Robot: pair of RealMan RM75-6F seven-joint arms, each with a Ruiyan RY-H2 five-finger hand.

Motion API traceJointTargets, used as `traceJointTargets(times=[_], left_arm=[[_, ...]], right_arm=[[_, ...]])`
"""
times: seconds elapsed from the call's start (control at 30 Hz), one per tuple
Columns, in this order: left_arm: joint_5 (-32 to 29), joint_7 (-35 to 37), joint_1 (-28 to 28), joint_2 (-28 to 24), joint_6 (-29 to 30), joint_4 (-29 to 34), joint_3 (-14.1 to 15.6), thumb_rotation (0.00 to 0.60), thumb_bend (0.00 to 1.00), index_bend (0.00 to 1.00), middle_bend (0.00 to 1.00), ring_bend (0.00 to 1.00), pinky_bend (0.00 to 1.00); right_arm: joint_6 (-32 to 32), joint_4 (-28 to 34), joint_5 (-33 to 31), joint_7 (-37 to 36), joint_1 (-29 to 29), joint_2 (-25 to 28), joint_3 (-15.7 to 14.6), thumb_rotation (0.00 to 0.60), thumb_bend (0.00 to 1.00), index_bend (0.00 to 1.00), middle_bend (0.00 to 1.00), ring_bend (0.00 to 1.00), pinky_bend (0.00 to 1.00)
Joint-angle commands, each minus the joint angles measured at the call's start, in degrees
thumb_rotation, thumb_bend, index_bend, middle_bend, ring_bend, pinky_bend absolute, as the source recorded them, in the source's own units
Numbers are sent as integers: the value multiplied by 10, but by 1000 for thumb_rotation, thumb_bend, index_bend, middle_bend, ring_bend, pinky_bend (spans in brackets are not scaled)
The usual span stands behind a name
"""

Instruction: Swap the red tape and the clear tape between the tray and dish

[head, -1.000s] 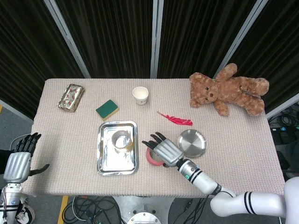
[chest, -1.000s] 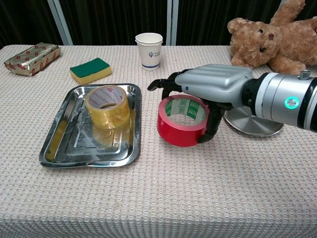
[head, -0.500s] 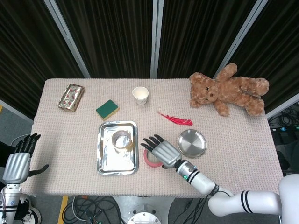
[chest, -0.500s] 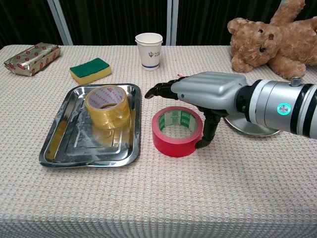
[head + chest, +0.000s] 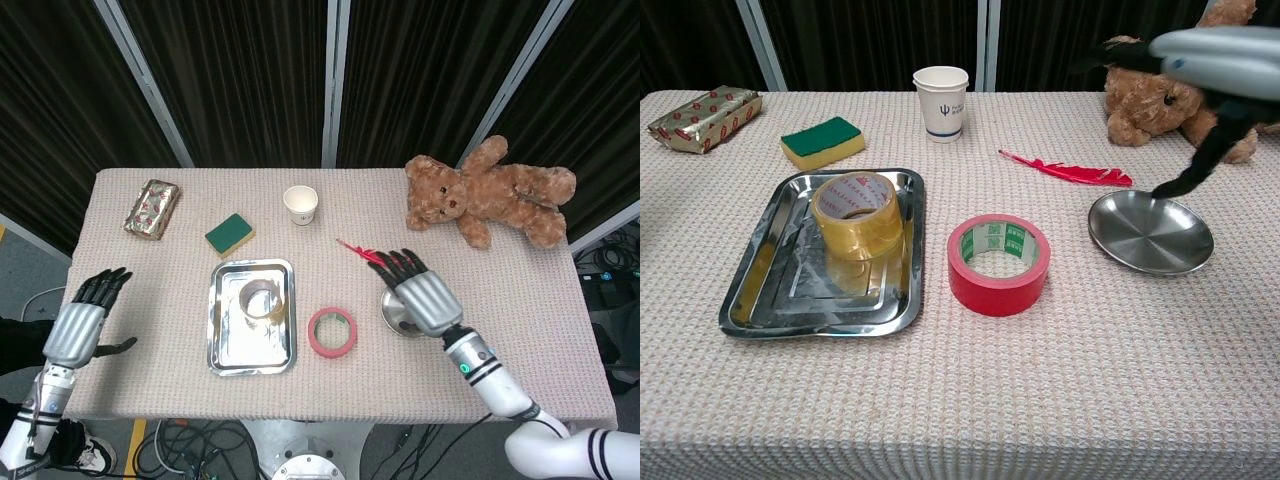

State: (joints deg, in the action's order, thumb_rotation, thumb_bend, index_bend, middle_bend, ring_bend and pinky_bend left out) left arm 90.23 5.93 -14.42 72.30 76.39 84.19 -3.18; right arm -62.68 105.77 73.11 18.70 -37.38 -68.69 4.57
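The red tape (image 5: 332, 332) (image 5: 999, 264) lies flat on the tablecloth between the steel tray (image 5: 223, 348) (image 5: 770, 300) and the round steel dish (image 5: 388, 308) (image 5: 1150, 240). The clear tape (image 5: 259, 298) (image 5: 857, 214) stands inside the tray, toward its far end. My right hand (image 5: 419, 293) (image 5: 1220, 70) hovers above the dish with fingers spread, holding nothing and covering most of it in the head view. My left hand (image 5: 80, 325) is open at the table's left edge, away from everything.
A red feather (image 5: 368, 253) (image 5: 1070, 170) lies just beyond the dish. Further back stand a paper cup (image 5: 300, 204) (image 5: 941, 89), a green sponge (image 5: 229, 234) (image 5: 821, 142), a foil packet (image 5: 152, 208) (image 5: 704, 115) and a teddy bear (image 5: 490, 198) (image 5: 1170, 85).
My right hand released the red tape, rose and moved right over the dish. The tape stays on the cloth. My left hand has come up closer to the table edge.
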Motion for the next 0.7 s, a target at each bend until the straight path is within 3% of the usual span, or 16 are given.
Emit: traceJointTargets(times=[0.03,0.2,0.4,0.7], left_arm=[[22,-2,-49,0,-50,21,-9,600,90,54,47,0,104],[21,-13,-109,15,-124,23,-17,600,90,54,47,0,104],[-5,-30,-167,42,-207,4,-25,600,90,54,46,0,104],[-38,-28,-241,64,-302,-18,-35,600,90,54,42,0,104]], right_arm=[[-72,-8,34,-86,73,63,-20,600,0,0,0,0,0],[-126,-58,43,-181,135,81,-30,600,0,0,0,0,0],[-148,-114,37,-271,173,88,-22,600,0,0,0,0,0],[-138,-148,39,-315,191,92,-9,600,0,0,0,0,0]])
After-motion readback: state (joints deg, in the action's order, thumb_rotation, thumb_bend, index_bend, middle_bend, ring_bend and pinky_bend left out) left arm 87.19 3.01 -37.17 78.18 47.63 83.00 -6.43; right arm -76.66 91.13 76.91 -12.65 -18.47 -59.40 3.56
